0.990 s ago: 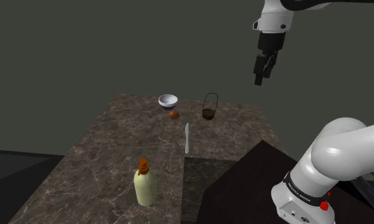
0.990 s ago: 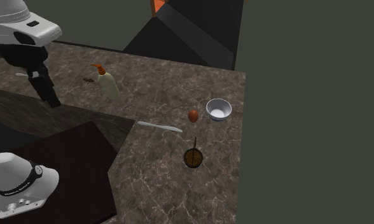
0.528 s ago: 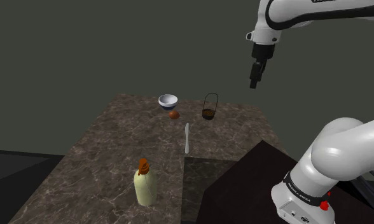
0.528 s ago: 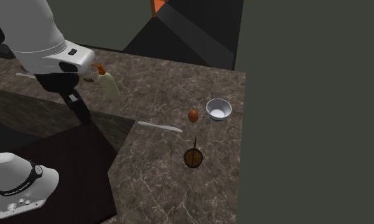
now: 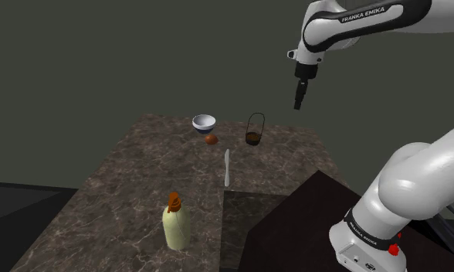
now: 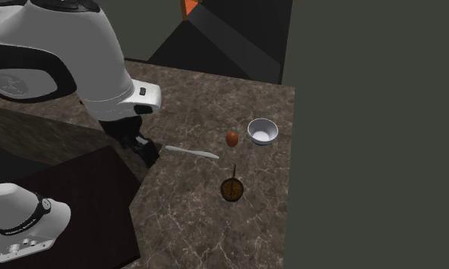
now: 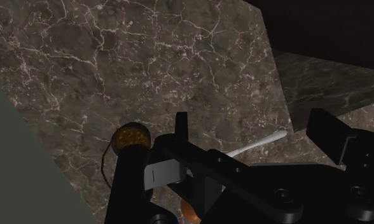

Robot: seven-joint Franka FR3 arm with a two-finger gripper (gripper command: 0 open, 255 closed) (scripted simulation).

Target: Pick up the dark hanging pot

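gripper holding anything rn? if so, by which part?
Nothing is held. The gripper hangs open in the air, high above the tabletop. The dark hanging pot sits on that top, apart from the fingers.

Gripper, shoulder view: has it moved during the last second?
Yes. The gripper has shifted toward the shoulder view's left, nearer to being above the dark hanging pot.

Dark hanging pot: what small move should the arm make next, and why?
Probably lower the tool and ease it toward the shoulder view's left: it hangs high above the dark marbled countertop, up and right of the small dark pot with the upright loop handle.
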